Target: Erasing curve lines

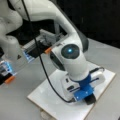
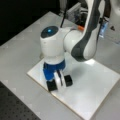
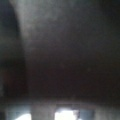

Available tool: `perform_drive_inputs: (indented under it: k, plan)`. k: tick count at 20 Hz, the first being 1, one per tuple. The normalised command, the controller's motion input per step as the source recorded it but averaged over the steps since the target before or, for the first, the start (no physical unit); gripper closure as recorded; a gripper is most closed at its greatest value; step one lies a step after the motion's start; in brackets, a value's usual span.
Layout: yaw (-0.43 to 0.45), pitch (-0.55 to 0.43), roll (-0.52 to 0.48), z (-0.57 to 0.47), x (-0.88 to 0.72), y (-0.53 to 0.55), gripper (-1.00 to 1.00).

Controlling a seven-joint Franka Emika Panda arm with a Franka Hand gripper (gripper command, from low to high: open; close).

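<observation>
**Gripper pressed low on the board, eraser under it**

Front view, board toward the bottom right. The white board (image 1: 50, 100) lies flat on the grey table (image 1: 25, 82), turned cornerwise. The arm (image 1: 71, 58) bends down over the board's right half. The blue mount (image 1: 83, 91) sits under the wrist. The gripper (image 1: 88, 98) is at the board surface, near the board's edge toward this view's bottom. A black eraser (image 1: 90, 99) shows under the mount, touching the board. A black cable (image 1: 42, 65) runs from the top of the view down to the wrist. The curve lines do not show here; the bare board area reads plain white.

Front view, board toward the bottom centre. The board (image 2: 95, 87) again lies on the table (image 2: 20, 57). The gripper (image 2: 59, 83) stands near the board's left corner. Black eraser (image 2: 67, 80) parts show on either side of a white wheel-like part (image 2: 58, 80), all resting on the board. Finger state: cannot tell; the mount and the white part cover the jaws. No pen stroke is visible on the open board to the right; whether the curve lines lie beneath the eraser cannot be told.

Wrist view. The picture is almost entirely dark. Only a few pale patches (image 3: 63, 115) show along the bottom edge. Neither gripper nor lines can be made out.
</observation>
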Motion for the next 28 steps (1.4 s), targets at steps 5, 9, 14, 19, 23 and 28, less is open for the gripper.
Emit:
perform_drive_inputs:
  k: [5, 9, 14, 19, 23, 28]
  plan:
    - [-0.147, 0.262, -0.084, 0.39, -0.28, 0.18, 1.0]
    - [-0.071, 0.209, -0.178, 0.38, -0.38, 0.08, 1.0]
    - [0.021, 0.118, -0.219, 0.17, -0.34, -0.07, 1.0]
    - [0.104, 0.054, -0.201, 0.0, -0.24, -0.31, 1.0]
    - [0.301, 0.053, -0.13, 0.04, -0.28, -0.51, 1.0]
    - [0.442, 0.006, -0.081, 0.06, -0.31, -0.49, 1.0]
